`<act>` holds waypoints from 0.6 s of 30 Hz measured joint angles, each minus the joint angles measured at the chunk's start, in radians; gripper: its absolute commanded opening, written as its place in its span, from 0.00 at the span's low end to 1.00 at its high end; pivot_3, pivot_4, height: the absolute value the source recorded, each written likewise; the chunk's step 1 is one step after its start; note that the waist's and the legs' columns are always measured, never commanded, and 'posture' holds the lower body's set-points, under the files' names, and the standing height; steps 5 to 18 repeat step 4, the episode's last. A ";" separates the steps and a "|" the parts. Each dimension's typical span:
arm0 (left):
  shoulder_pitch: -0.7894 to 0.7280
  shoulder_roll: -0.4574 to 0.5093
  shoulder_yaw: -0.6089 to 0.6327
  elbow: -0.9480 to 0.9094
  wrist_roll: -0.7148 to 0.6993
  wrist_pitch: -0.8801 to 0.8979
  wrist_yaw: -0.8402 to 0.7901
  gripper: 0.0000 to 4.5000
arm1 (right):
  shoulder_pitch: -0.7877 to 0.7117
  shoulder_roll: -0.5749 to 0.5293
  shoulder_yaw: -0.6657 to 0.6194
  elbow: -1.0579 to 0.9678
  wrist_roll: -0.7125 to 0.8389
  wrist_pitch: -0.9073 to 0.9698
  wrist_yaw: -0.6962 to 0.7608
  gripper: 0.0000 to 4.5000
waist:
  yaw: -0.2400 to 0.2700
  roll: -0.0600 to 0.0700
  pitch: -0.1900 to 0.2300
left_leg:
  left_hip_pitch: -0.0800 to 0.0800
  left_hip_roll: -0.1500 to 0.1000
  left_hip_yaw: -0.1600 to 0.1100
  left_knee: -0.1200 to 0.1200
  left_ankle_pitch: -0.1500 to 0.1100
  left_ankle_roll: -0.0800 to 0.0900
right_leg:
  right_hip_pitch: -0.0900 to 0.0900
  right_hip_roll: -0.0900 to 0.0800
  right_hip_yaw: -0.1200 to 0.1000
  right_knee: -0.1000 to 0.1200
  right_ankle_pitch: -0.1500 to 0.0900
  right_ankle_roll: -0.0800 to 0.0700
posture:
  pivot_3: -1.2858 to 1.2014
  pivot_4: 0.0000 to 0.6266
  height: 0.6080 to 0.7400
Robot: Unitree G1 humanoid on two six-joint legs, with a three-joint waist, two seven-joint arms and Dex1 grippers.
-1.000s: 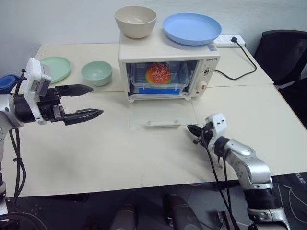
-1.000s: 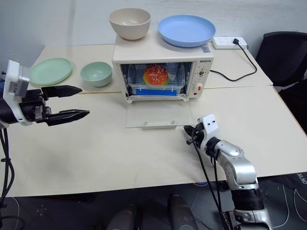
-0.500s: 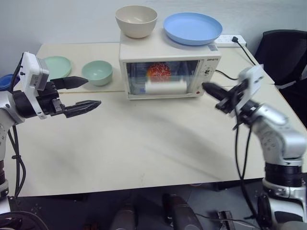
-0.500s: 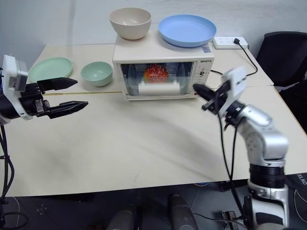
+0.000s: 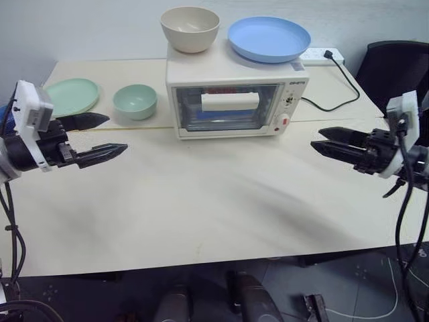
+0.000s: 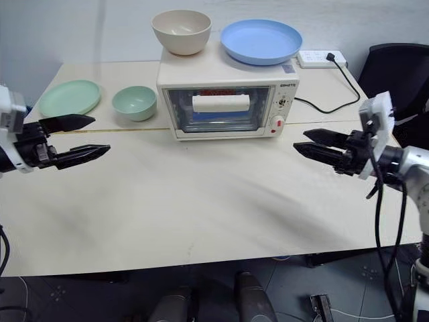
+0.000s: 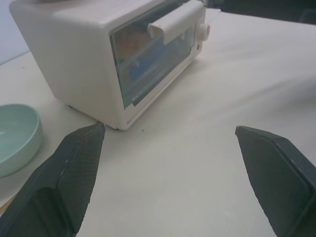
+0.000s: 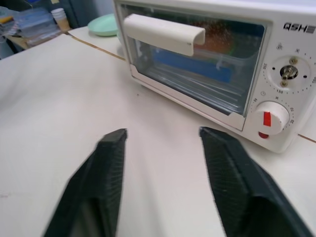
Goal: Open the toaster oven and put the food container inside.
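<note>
Your view takes in a pale surface (image 5: 201, 201) with the toaster oven (image 5: 236, 94) standing toward its far side, door shut and white bar handle (image 5: 230, 101) across the glass. On the oven's roof sit a cream bowl (image 5: 190, 29) and a blue plate (image 5: 268, 39), side by side. To the oven's left you see a small green bowl (image 5: 135, 101) near it and a green plate (image 5: 75, 95) farther out; behind it on the right, a white power strip (image 5: 320, 56) with a black cable (image 5: 338, 87) running across the surface. A black chair (image 5: 395, 70) stands beyond the right edge. Nothing lies between either claw and the oven front. The food container (image 8: 197, 66) is inside the oven, behind the glass: a blue band and an orange-brown bun show dimly through it. Your left claw (image 5: 100, 136) hangs above the surface well left of the oven, fingers spread wide and empty. Your right claw (image 5: 328, 141) hangs to the oven's right, fingers apart, holding nothing.
</note>
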 measured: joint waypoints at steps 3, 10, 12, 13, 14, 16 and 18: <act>0.024 0.020 0.031 0.001 -0.001 0.001 -0.015 1.00 | 0.000 -0.005 0.000 0.002 0.000 0.001 0.008 0.99 | 0.001 0.000 0.000 | 0.000 0.000 0.000 0.000 0.000 0.000 | 0.000 0.000 0.000 0.000 0.000 0.000 | 0.52 0.24 1.00; 0.025 0.026 0.040 0.001 -0.002 0.003 -0.018 1.00 | 0.000 -0.005 0.001 0.005 -0.007 -0.006 0.007 0.99 | 0.001 0.000 0.000 | 0.000 0.000 0.000 0.000 0.000 0.000 | 0.000 0.000 0.000 0.000 0.000 0.000 | 0.52 0.24 1.00; 0.025 0.026 0.040 0.001 -0.002 0.003 -0.018 1.00 | 0.000 -0.005 0.001 0.005 -0.007 -0.006 0.007 0.99 | 0.001 0.000 0.000 | 0.000 0.000 0.000 0.000 0.000 0.000 | 0.000 0.000 0.000 0.000 0.000 0.000 | 0.52 0.24 1.00; 0.025 0.026 0.040 0.001 -0.002 0.003 -0.018 1.00 | 0.000 -0.005 0.001 0.005 -0.007 -0.006 0.007 0.99 | 0.001 0.000 0.000 | 0.000 0.000 0.000 0.000 0.000 0.000 | 0.000 0.000 0.000 0.000 0.000 0.000 | 0.52 0.24 1.00; 0.025 0.026 0.040 0.001 -0.002 0.003 -0.018 1.00 | 0.000 -0.005 0.001 0.005 -0.007 -0.006 0.007 0.99 | 0.001 0.000 0.000 | 0.000 0.000 0.000 0.000 0.000 0.000 | 0.000 0.000 0.000 0.000 0.000 0.000 | 0.52 0.24 1.00; 0.025 0.026 0.040 0.001 -0.002 0.003 -0.018 1.00 | 0.000 -0.005 0.001 0.005 -0.007 -0.006 0.007 0.99 | 0.001 0.000 0.000 | 0.000 0.000 0.000 0.000 0.000 0.000 | 0.000 0.000 0.000 0.000 0.000 0.000 | 0.52 0.24 1.00; 0.025 0.026 0.040 0.001 -0.002 0.003 -0.018 1.00 | 0.000 -0.005 0.001 0.005 -0.007 -0.006 0.007 0.99 | 0.001 0.000 0.000 | 0.000 0.000 0.000 0.000 0.000 0.000 | 0.000 0.000 0.000 0.000 0.000 0.000 | 0.52 0.24 1.00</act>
